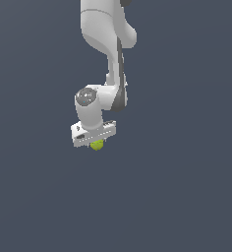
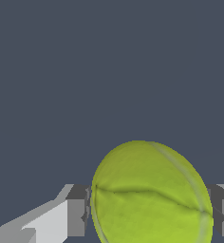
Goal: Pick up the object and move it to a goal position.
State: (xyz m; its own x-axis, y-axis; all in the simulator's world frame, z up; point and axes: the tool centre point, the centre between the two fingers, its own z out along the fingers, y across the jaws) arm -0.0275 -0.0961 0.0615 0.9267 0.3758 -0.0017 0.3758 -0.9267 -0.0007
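The object is a small yellow-green ball [image 1: 97, 144] with faint darker seam lines, peeking out under the white hand of my arm in the exterior view. In the wrist view the ball [image 2: 149, 194] fills the space between my two grey fingertips [image 2: 77, 211], which press against its sides. My gripper [image 1: 97, 143] is shut on the ball, and only the top of the ball is hidden behind the hand in the exterior view. Whether the ball rests on the surface or hangs above it cannot be told.
A plain dark grey-blue surface [image 1: 177, 187] fills both views. The white arm [image 1: 108, 44] comes down from above in the exterior view.
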